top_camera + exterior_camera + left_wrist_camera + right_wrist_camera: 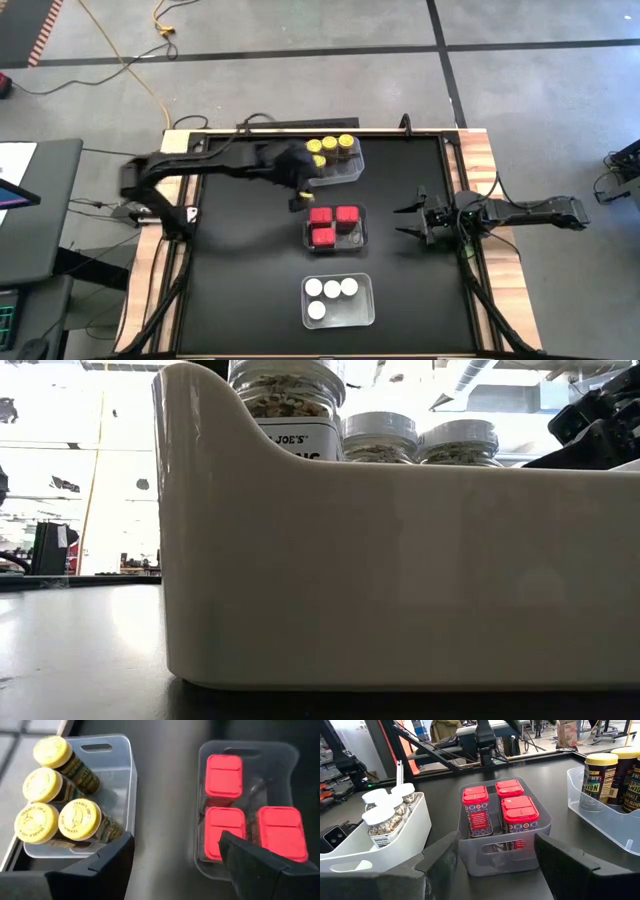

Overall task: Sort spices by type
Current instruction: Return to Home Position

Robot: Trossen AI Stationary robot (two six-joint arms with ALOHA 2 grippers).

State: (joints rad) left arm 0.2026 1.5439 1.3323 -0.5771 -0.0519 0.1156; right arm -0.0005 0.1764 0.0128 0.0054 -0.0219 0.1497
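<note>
Several yellow-capped amber jars [55, 795] stand in a clear tub [120, 780] at the table's far middle. Three red boxy tins [225, 775] stand in a second clear tub [200, 810] at the centre. Several white-capped jars [330, 292] stand in a white tub [365, 315] nearer the front. My left gripper [175, 870] hovers open between the yellow-jar tub and the red-tin tub, above the table [240, 260], with nothing between its fingers. My right gripper [495, 870] waits open at the table's right side, pointing at the red tins [507, 807].
The three tubs form a row from far to near down the table's middle. The white tub [400, 580] fills the low view, with white-capped jars [378, 435] showing over its rim. Black table surface lies bare to the left and right of the row.
</note>
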